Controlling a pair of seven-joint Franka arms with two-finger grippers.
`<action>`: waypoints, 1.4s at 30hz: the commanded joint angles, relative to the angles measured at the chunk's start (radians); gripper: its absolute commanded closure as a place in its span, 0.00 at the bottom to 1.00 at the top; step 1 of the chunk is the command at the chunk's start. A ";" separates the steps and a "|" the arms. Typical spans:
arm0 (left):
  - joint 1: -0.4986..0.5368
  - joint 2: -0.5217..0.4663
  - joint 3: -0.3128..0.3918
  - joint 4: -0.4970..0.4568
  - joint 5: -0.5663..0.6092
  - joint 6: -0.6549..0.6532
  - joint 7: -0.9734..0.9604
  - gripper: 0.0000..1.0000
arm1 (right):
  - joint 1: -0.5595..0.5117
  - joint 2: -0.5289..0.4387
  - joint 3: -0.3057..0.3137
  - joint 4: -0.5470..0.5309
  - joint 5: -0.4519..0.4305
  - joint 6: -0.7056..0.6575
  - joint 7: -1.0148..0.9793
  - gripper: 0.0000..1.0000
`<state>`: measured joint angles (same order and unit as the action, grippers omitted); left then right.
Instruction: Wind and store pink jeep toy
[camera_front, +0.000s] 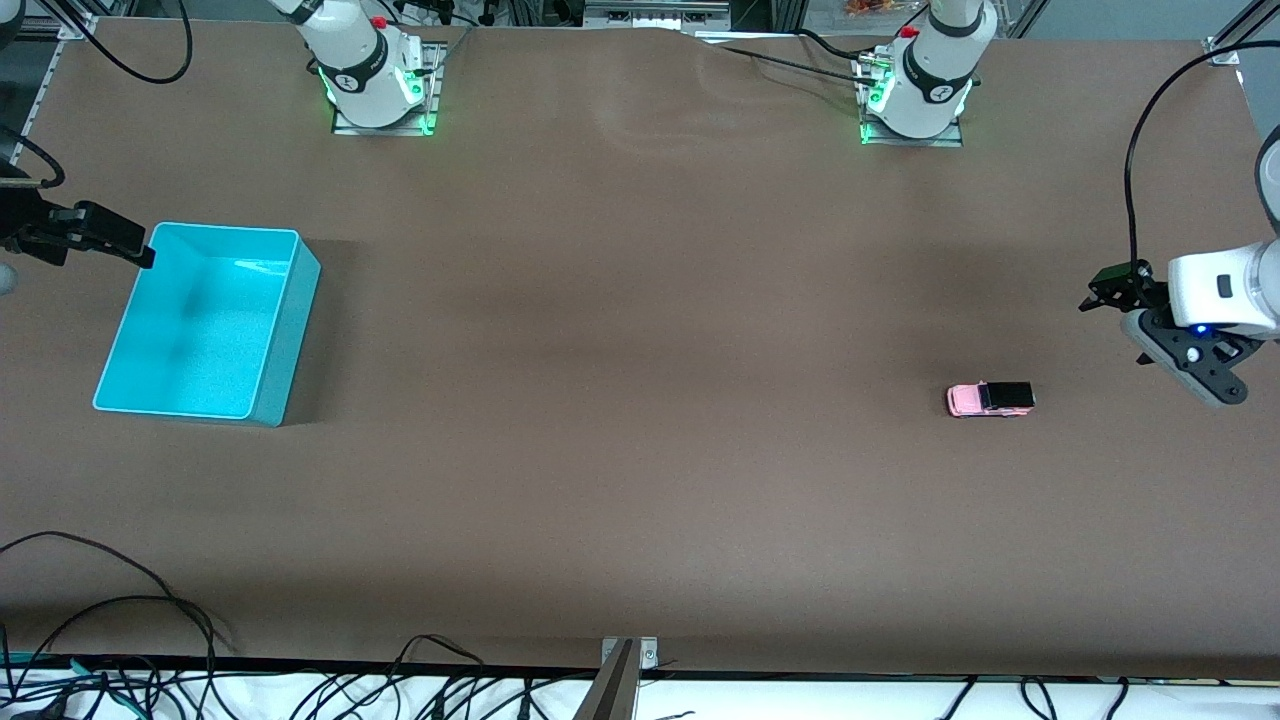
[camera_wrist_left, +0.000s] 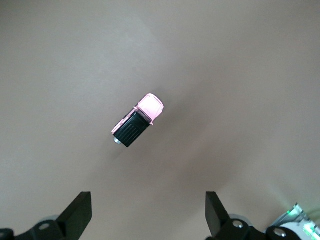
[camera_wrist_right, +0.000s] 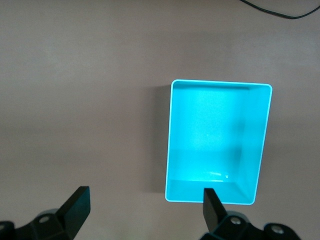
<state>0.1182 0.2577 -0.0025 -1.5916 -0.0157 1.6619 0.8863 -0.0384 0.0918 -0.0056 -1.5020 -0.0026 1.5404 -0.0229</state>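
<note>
1. Pink jeep toy sits on its wheels on your brown desk, toward the left arm's end.
2. Your left claw hangs above the desk near the jeep, fingers spread wide, gripping nothing.
3. Your right claw hovers at the rim of the cyan bin, fingers wide apart and empty.
4. You'll find the bin well apart from the jeep.

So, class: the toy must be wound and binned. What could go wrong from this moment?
1. The small pink toy jeep with a black roof may roll away when the open left tool closes on it.
2. The empty cyan plastic bin, under the open right tool, sits at the right arm's end: a long carry invites a drop.
</note>
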 joint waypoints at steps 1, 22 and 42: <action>0.018 0.066 -0.005 0.016 -0.020 0.030 0.111 0.00 | -0.003 0.003 -0.001 0.020 0.012 -0.011 -0.008 0.00; 0.017 0.107 -0.007 -0.343 -0.018 0.522 0.516 0.00 | -0.002 0.000 0.001 0.020 0.018 -0.017 -0.011 0.00; 0.008 0.249 -0.008 -0.344 -0.018 0.725 0.815 0.00 | -0.002 0.000 0.001 0.020 0.018 -0.009 -0.012 0.00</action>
<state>0.1272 0.4869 -0.0091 -1.9419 -0.0157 2.3547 1.6234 -0.0377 0.0914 -0.0049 -1.5020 0.0017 1.5402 -0.0230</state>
